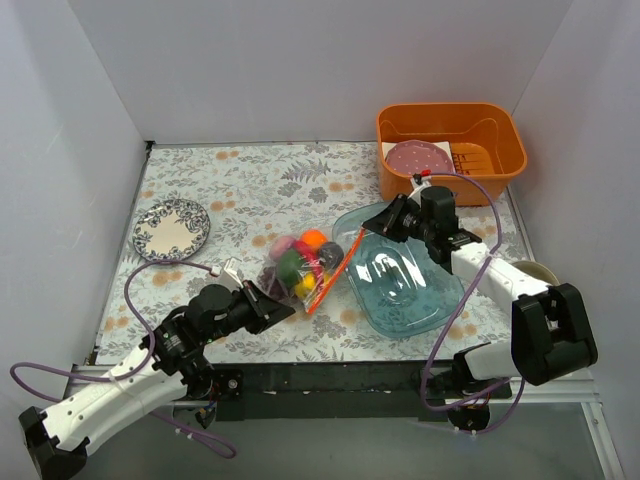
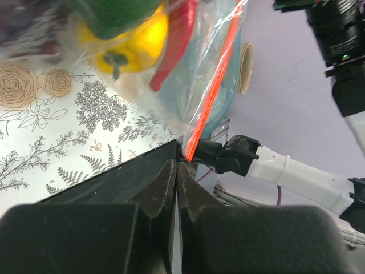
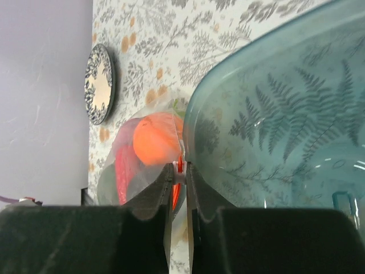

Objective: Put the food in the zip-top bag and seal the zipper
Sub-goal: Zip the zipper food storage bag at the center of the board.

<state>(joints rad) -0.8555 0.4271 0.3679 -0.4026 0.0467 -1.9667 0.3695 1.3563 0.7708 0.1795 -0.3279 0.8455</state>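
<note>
zip-top bag (image 1: 300,287): lying at the centre of the surface, mouth side facing 3 o'clock
food (image 1: 313,239): all visible pieces are inside the bag; yellow pepper (image 2: 137,40) and red chilli (image 2: 178,34) sit close to the mouth
zipper (image 1: 332,275): runs from 1 o'clock to 7 o'clock along the bag edge, held only by the right arm; can't tell how much is sealed
left gripper (image 2: 177,164): at the 7 o'clock end, jaws fully closed, empty, just short of the zipper tip
right gripper (image 3: 179,171): at the 1 o'clock end, jaws nearly closed, a thin gap with the strip clamped in it
risk 1: strip slips out of the right jaws, since the hold is thin and only on the edge
risk 2: any unsealed stretch gapes under pull, and the pepper or chilli pushes out
risk 3: pulling too hard drags the bag, because the crinkly plastic gives no resistance
blue tray (image 1: 410,290): at 3 o'clock of the bag, rim just beside the zipper and the right finger; likely to block a slide along the strip
orange bin (image 1: 500,150): at 1 o'clock, well apart, pink dotted disc (image 1: 420,157) inside
patterned plate (image 1: 171,228): at 9 o'clock, well apart, not in the way
</note>
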